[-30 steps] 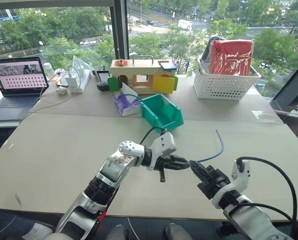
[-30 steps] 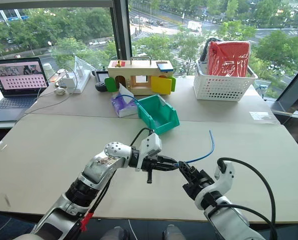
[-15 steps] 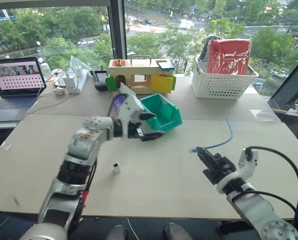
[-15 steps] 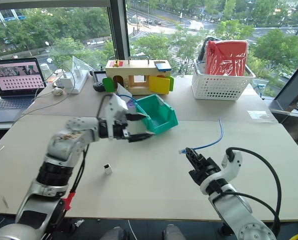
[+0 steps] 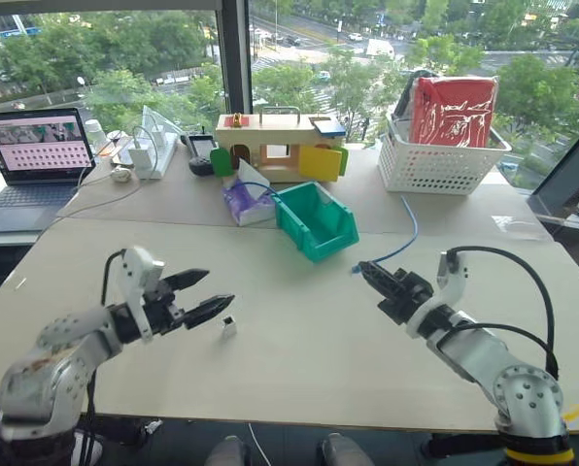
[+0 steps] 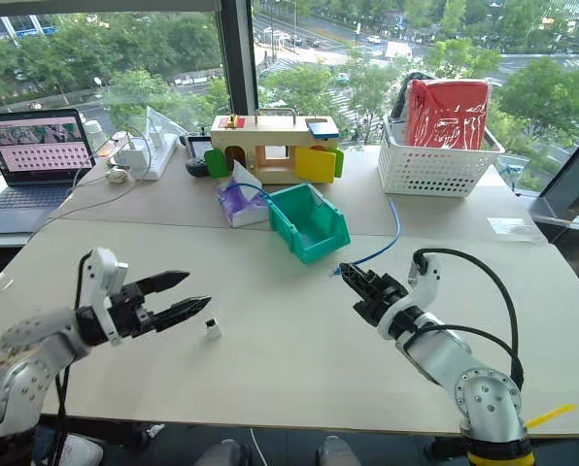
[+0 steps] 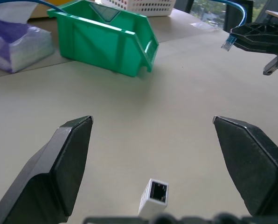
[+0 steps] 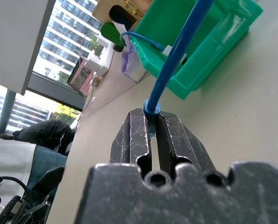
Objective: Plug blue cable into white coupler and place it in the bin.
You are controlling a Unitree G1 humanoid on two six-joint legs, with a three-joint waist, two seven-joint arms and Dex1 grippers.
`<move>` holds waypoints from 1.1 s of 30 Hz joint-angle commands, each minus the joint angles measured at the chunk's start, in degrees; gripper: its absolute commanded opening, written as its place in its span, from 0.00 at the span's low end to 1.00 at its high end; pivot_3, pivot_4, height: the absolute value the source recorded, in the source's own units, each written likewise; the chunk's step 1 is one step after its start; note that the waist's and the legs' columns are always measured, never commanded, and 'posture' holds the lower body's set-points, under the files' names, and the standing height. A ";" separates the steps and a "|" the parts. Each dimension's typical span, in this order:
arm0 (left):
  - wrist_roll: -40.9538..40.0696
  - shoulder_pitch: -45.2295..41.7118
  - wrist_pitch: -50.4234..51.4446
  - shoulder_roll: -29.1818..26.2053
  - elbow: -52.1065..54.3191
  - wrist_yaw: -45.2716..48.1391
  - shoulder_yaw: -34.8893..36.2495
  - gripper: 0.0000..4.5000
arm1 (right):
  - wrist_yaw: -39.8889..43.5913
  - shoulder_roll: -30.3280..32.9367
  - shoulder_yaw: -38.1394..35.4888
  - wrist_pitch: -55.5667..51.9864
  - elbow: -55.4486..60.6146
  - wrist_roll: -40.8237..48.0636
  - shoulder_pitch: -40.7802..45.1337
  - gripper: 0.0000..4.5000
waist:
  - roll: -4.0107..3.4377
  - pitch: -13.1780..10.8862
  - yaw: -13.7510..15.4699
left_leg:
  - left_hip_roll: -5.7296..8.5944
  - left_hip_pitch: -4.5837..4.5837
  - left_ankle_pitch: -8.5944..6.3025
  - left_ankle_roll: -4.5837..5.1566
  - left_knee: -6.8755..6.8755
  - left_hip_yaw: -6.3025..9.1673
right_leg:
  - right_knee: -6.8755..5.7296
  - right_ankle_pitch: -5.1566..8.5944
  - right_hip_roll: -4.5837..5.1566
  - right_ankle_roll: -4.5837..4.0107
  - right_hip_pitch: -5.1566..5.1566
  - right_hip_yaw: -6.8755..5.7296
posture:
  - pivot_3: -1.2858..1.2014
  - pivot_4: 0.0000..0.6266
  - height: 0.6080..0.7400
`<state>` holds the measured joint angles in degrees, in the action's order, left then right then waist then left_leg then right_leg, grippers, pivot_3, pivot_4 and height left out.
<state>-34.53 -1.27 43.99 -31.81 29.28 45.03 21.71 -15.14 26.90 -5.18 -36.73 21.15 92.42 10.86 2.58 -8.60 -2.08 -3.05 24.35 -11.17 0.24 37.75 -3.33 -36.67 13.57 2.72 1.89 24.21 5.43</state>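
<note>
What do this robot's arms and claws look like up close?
Silvery-grey metal arm segments with black joints. Each wrist has a white housing and a looping black cable. The left claw and right claw each have two black, tapered fingers. A yellow band rings the right arm.

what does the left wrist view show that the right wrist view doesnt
Left wrist view alone: the white coupler standing free on the table between the open left gripper and its fingers, socket facing the camera. Right wrist view alone: a second blue cable end inside the bin. Both: the bin, table and blue cable.
</note>
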 commanded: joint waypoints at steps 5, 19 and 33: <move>-0.10 10.54 0.95 12.10 15.12 -18.88 -3.84 0.99 | 3.90 -1.77 -0.54 -3.37 -3.76 -1.54 4.80 0.00 | 0.02 0.01 -0.31 | 0.05 0.02 -0.01 0.00 0.00 -0.04 | 0.02 -0.19 0.05 0.37 0.00 0.07 | 0.52 0.24 0.98; 12.55 9.62 6.04 18.53 13.12 -40.05 -18.31 0.99 | 5.79 3.09 -3.64 -8.92 -2.00 -3.43 8.26 0.00 | 0.01 0.01 -0.32 | 0.08 0.02 -0.02 0.01 0.00 -0.02 | 0.00 -0.03 -0.04 0.48 0.02 0.08 | 0.52 0.24 0.98; 17.80 5.07 22.64 14.72 15.29 -46.01 -24.17 0.85 | 4.00 3.40 -4.32 -10.68 -0.57 -2.26 8.01 0.00 | 0.01 0.01 -0.54 | 0.08 0.01 -0.02 0.01 -0.02 0.01 | -0.01 -0.02 -0.04 0.53 0.04 0.06 | 0.52 0.24 0.98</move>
<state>-18.01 3.96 63.41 -16.70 43.67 0.05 -1.50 -11.47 29.69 -7.70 -46.94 19.00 89.14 18.35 2.58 -8.59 -2.62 -2.97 24.36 -11.20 0.25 37.73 -3.32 -36.68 13.56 2.68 2.41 24.24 5.50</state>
